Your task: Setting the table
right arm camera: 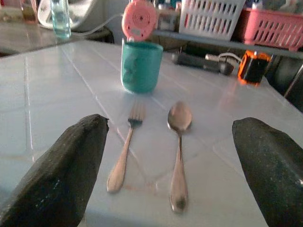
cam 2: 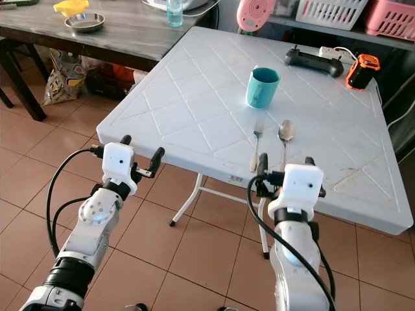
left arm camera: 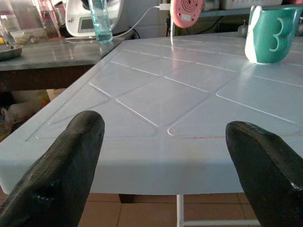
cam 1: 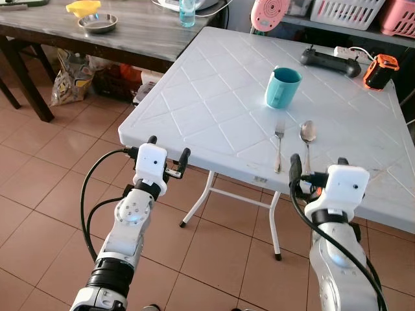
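White plastic counter point(cam 1: 214, 97) in the left eye view holds a teal cup point(cam 1: 283, 87), with a silver metal fork point(cam 1: 279, 148) and silver metal spoon point(cam 1: 307, 144) lying side by side near it. Left wrist view: left hand point(left arm camera: 163, 170) spread wide at the counter's edge. Right wrist view: right hand point(right arm camera: 170, 168) spread wide, empty, before the fork and spoon.

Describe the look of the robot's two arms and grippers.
Both arms are silver, jointed metal with rounded segments and looping black cables. Each ends in a white boxy wrist housing. The left gripper and right gripper each carry two long black fingers, matte, rounded and slightly rough-surfaced.
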Available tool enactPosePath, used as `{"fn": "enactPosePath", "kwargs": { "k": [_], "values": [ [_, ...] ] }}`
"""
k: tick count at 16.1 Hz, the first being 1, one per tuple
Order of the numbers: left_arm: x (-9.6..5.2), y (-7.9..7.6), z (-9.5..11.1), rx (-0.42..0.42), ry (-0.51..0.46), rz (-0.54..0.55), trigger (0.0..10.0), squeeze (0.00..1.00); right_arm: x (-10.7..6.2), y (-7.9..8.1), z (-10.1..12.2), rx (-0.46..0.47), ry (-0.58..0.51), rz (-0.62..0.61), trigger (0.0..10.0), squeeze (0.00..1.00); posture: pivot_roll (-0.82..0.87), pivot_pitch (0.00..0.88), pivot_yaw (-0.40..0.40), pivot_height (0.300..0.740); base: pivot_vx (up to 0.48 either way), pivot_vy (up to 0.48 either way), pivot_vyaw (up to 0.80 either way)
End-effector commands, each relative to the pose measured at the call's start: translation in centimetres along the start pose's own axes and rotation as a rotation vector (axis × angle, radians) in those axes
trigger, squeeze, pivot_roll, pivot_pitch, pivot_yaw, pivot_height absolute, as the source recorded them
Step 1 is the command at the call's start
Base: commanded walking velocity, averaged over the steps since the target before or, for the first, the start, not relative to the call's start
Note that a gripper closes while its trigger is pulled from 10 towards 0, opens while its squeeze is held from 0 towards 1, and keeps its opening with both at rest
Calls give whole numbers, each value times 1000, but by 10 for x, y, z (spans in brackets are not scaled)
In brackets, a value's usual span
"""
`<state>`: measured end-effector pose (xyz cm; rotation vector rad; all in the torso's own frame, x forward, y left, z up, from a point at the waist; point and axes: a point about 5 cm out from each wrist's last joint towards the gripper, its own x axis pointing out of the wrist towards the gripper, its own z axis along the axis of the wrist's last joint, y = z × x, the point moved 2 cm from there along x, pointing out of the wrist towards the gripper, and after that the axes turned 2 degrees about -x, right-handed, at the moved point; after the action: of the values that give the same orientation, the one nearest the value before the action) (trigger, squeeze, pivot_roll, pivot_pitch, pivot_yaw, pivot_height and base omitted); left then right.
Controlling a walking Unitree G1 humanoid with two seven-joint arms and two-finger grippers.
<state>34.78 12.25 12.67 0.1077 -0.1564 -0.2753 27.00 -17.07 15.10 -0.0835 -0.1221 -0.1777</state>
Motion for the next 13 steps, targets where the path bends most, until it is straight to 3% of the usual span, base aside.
{"fn": "enactPosePath", "kwargs": {
  "k": [1, 8, 13],
  "values": [
    [-1, -2, 2, -1, -4, -20, 10000, 0, -5, -3, -2, -4, 5, -6, 10000, 0, 63, 162, -33, 740, 326, 0, 0],
    [-1, -1, 5, 2, -9, -36, 10000, 0, -19, -3, -8, 0, 31, -10, 10000, 0, 46, 168, -21, 740, 374, 0, 0],
    [0, -4, 5, 2, -9, -45, 10000, 0, -17, -2, -7, -2, 32, -9, 10000, 0, 49, 166, -23, 740, 420, 0, 0]
  ]
}}
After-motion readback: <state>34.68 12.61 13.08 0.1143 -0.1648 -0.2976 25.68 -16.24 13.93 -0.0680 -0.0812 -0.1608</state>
